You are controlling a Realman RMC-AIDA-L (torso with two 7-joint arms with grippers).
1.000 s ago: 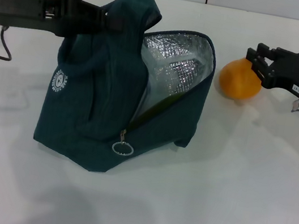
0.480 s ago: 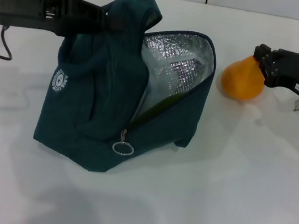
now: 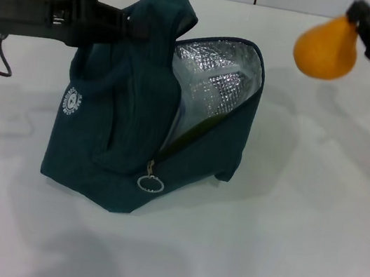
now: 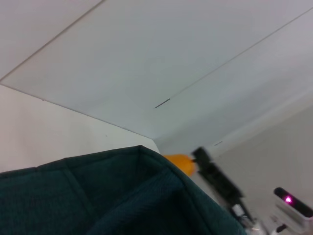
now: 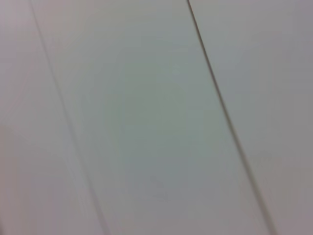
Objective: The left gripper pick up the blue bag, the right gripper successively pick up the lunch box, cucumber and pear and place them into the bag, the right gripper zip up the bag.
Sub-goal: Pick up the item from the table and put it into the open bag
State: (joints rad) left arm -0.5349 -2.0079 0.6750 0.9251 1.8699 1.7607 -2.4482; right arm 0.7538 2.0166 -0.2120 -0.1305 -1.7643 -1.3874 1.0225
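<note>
Right hand (image 3: 360, 13) pinching pear (image 3: 326, 49) by its top, lifted near table's (image 3: 293, 256) far right corner.
Blue bag (image 3: 136, 130) stands mid-table, mouth open showing foil lining; left hand (image 3: 138, 26) clamped on its top handle; cucumber (image 3: 197, 128) sliver visible inside; zipper ring (image 3: 151, 184) at front.

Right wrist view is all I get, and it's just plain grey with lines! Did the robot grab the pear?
Observer: Yes. The right gripper holds the pear up in the air, off the table.
Operator: Is the bag open?
Observer: Yes, the blue bag gapes, showing its silver lining.
Operator: Who holds it?
Observer: The left gripper has it pinched at the top.
</note>
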